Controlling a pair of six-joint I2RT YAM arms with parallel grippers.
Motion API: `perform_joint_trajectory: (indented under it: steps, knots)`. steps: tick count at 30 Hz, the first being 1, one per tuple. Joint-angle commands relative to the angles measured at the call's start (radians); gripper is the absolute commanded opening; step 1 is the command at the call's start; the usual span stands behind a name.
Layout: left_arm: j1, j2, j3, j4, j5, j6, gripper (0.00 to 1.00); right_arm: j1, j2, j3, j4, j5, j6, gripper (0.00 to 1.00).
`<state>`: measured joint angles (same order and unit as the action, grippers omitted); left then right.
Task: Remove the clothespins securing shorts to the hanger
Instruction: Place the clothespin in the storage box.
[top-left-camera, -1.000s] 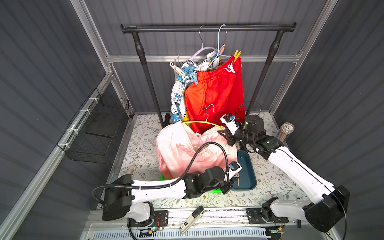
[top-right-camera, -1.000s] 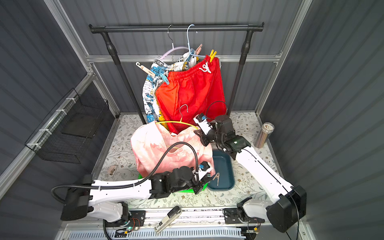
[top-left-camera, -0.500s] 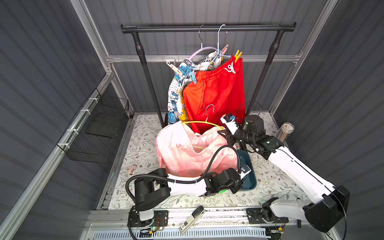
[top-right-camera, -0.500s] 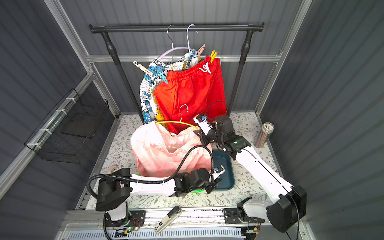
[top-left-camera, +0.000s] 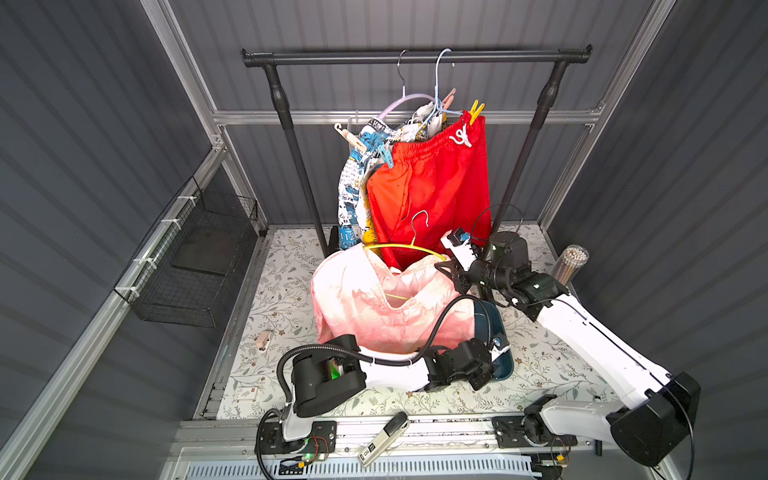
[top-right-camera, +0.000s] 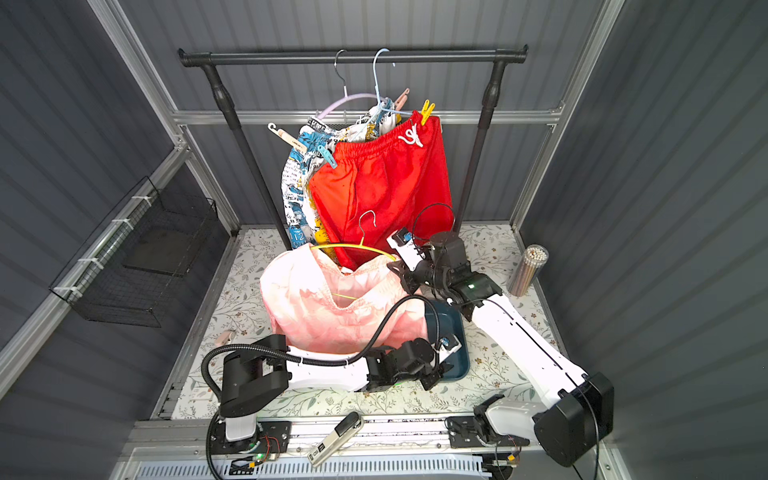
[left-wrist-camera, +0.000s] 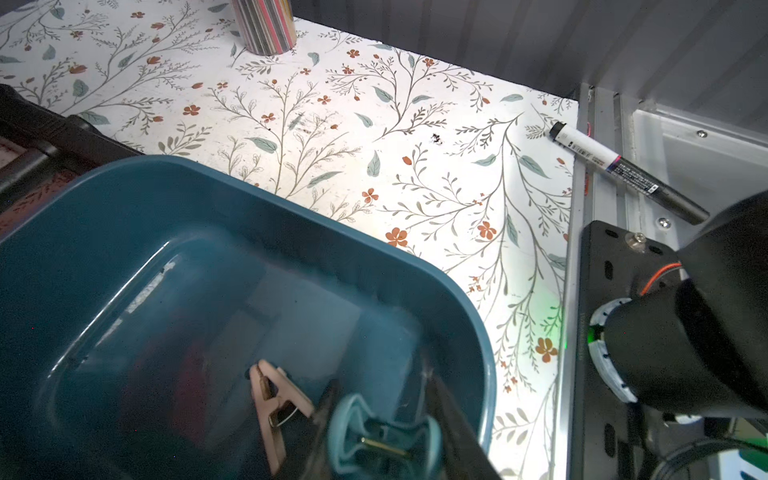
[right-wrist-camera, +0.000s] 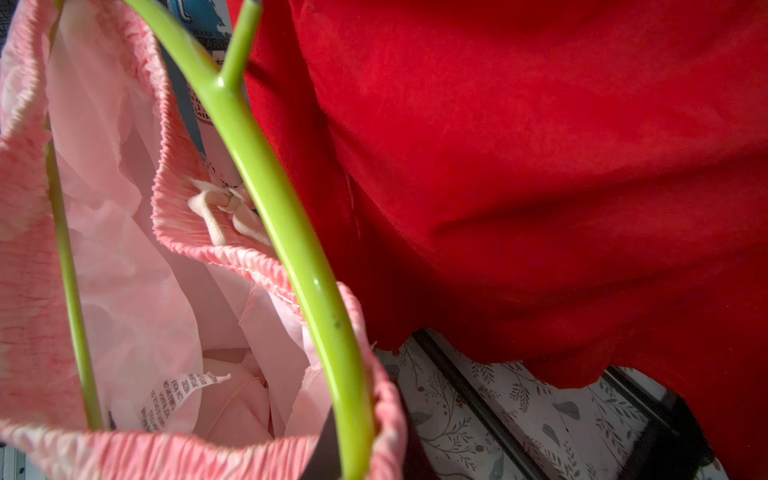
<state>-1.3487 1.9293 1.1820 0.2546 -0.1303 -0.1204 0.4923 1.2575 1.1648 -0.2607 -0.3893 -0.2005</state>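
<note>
Left pincer (left-wrist-camera: 380, 395) has shifted further over the bin (left-wrist-camera: 291, 216) — blue clothespin (left-wrist-camera: 382, 440) between jaws, grip unclear; right pincer (top-left-camera: 446, 270) clamps hanger (right-wrist-camera: 282, 232).

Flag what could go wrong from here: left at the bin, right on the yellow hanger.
1. The light-blue clothespin sits between the fingers of the left gripper, near a corner of the blue bin; dropped there, it may bounce out.
2. Only the right gripper holds the yellow hanger; the pink shorts could slip off.
3. The left arm's cable loops past those shorts and may snag.
</note>
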Motion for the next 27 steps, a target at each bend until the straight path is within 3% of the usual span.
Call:
perform_joint_trajectory:
  steps: [1,11,17,27]
  knots:
    - [0.0,0.011,0.031,-0.033,-0.008,-0.01,0.38,0.009,-0.043,0.0,0.053,-0.028,0.025,0.0]
    - [0.0,-0.009,0.046,-0.072,-0.02,-0.02,0.53,0.017,-0.065,-0.007,0.047,-0.014,0.015,0.0]
    - [-0.001,-0.066,0.04,-0.078,0.01,-0.012,0.53,0.027,-0.069,-0.006,0.039,0.003,0.006,0.0]
    - [-0.003,-0.296,-0.04,-0.274,0.018,-0.011,0.55,0.039,-0.076,0.0,0.027,0.042,-0.012,0.0]
